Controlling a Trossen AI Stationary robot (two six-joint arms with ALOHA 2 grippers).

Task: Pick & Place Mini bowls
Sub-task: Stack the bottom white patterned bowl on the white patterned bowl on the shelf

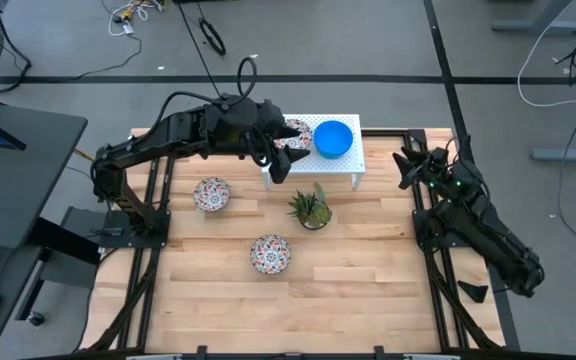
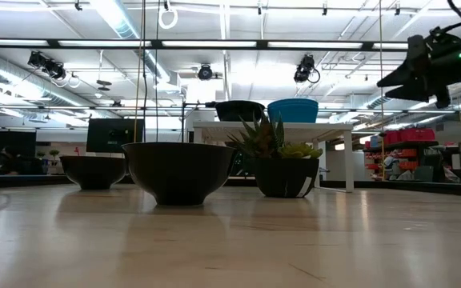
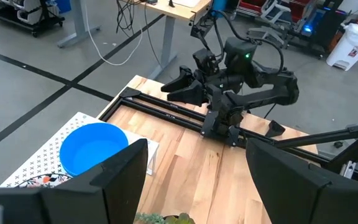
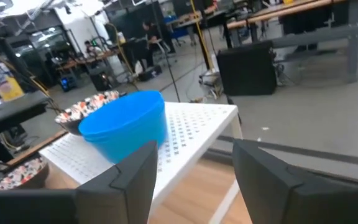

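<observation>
A white perforated shelf [image 1: 353, 165] stands at the table's far middle. On it sit a blue mini bowl [image 1: 333, 139] and a red-patterned mini bowl [image 1: 296, 133]. Two more patterned mini bowls [image 1: 211, 194] [image 1: 270, 253] rest on the wooden table. My left gripper [image 1: 276, 163] hovers open above the shelf's left end, with the blue bowl [image 3: 93, 148] ahead of its fingers. My right gripper [image 1: 406, 166] stands open at the table's right edge, level and facing the shelf and the blue bowl [image 4: 126, 127]. Nothing is between either gripper's fingers.
A small potted green plant [image 1: 311, 207] stands just in front of the shelf, to the right of the two bowls on the table. The table's black frame rail [image 1: 423, 250] runs along the right side under my right arm. Bare wood lies toward the near edge [image 1: 348, 300].
</observation>
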